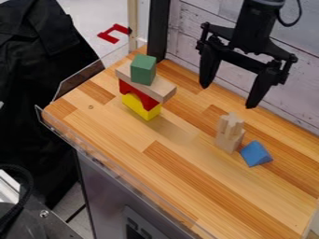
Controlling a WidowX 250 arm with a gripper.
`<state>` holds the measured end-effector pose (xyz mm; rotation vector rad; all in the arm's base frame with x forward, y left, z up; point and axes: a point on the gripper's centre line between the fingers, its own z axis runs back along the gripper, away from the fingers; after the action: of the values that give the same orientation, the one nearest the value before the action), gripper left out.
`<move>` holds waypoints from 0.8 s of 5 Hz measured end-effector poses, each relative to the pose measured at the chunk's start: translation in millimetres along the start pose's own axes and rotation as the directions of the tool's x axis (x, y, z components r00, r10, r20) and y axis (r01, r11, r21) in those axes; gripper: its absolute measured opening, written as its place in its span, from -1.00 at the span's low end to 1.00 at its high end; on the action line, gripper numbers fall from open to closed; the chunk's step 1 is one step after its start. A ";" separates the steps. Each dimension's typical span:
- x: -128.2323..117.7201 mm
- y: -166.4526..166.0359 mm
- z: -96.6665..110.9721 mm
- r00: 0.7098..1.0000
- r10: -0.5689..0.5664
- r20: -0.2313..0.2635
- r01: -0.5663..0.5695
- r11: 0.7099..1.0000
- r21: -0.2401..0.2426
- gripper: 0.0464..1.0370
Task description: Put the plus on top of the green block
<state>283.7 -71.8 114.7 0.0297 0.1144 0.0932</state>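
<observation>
My gripper (227, 93) hangs open over the back right of the wooden counter, with nothing between its fingers. Below it, the plus (230, 133), a natural-wood piece, stands on a natural-wood block; the gripper is not touching it. At the back left, the green block (143, 69) rests at the top of a stack. Under it lies a long natural-wood block (159, 88), then a red arch (138, 95), with a yellow block (142, 107) at the bottom.
A blue triangular block (255, 154) lies just right of the plus. A white plank wall (249, 95) runs behind the counter (181, 172). A clear low guard (79, 79) borders the counter's left side.
</observation>
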 end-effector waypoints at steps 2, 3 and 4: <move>-0.4 0.2 -17.3 0.998 -0.031 -0.058 0.032 0.999 0.018 0.92; 0.8 0.5 -18.7 0.997 -0.044 -0.057 0.045 0.999 0.018 0.92; 3.8 -3.0 -19.6 0.996 -0.084 -0.038 0.084 0.996 -0.014 0.92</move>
<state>285.4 -74.0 94.7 0.0107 0.1537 0.0104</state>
